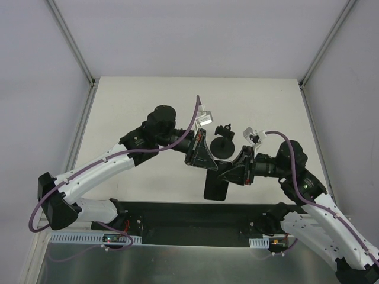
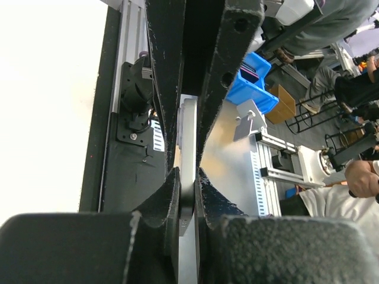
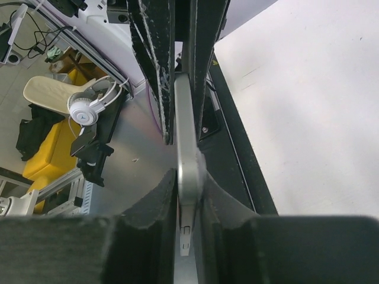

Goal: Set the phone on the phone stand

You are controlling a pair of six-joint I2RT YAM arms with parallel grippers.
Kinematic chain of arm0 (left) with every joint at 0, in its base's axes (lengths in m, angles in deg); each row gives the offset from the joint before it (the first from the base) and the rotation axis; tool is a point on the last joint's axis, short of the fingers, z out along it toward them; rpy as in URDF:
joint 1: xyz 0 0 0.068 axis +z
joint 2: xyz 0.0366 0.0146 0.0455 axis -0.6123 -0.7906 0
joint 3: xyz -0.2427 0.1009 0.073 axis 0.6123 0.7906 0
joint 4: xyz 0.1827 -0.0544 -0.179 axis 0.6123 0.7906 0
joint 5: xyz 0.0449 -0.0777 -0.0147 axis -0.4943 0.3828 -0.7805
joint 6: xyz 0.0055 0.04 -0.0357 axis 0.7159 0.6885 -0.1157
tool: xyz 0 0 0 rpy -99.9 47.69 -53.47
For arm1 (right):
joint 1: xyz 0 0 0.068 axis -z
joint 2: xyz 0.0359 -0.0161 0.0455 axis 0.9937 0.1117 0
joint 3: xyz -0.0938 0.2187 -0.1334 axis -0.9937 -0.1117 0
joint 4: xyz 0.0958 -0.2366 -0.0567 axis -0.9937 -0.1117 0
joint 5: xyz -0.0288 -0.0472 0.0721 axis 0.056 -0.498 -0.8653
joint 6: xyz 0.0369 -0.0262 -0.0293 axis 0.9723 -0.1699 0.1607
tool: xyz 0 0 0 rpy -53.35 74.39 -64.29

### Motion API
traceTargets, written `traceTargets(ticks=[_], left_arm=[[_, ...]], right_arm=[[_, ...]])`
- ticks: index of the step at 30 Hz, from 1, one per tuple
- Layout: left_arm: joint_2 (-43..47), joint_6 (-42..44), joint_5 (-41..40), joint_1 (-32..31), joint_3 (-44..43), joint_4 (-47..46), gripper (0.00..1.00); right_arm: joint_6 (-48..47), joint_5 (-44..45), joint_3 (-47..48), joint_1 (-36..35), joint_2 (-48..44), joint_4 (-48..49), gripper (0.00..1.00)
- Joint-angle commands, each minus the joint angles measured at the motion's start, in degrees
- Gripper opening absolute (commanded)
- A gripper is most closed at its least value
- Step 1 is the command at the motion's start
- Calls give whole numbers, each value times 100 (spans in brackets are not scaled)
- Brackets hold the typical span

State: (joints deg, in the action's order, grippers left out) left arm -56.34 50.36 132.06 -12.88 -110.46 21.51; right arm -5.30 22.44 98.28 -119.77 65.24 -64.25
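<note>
Top view: the left gripper [image 1: 208, 167] and right gripper [image 1: 221, 174] meet nose to nose at mid-table [image 1: 136, 100], both over the far end of the phone [image 1: 215, 189]. The phone shows as a dark rectangle, its long side running towards the arm bases and its near end close to the black base plate [image 1: 177, 216]. Its far end shows as a pale line between the fingers. The stand [image 1: 224, 148] sits just beyond the grippers, disc base on the table and bracket on the far side. The phone is not on it; whether phone and base touch cannot be told from here.

Left wrist view: the left gripper [image 2: 188, 188] is closed as far as it goes on the phone [image 2: 188, 133], seen edge-on as a thin pale strip. Both fingers [image 2: 163, 198] press its flat faces with no gap visible. A blue bin [image 2: 254, 86] stands off the table behind.

Right wrist view: the right gripper [image 3: 188, 177] is opening around the phone [image 3: 183, 130], edge-on, fingers [image 3: 155, 204] loose at either face. White headphones [image 3: 89, 109] hang in the background
</note>
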Motion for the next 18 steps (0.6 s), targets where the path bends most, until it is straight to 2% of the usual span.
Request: traceTargets(ticks=[1,2,4,8,12,15,16,18], left_arm=[[279,-190,-447,-26,-414,-152,0],[270,-199,-456,-8,-458,-152,0],[279,-217,-483,45,-555,-152,0],[288,-252,-527,97,-678,-152,0],[288,-296,-544,115,-749,-152,0],[297,-322,-544,115,-758,-170,0],[288,-357,-553,115,-749,-196,0],[244,-584,-536,132,-740,-257,0]], right_arm=[[-203,-18,-67,-3,9,258,28],[-98,-44,-119,-11,-18,502,39],[157,8,-313,-3,-167,715,45],[448,-35,-577,-3,-308,1075,48],[905,-220,-814,-29,-378,1637,46],[1063,-281,-858,-47,-422,1858,24],[1107,-308,-849,-55,-422,1910,3],[1169,-317,-841,-55,-448,2007,1]])
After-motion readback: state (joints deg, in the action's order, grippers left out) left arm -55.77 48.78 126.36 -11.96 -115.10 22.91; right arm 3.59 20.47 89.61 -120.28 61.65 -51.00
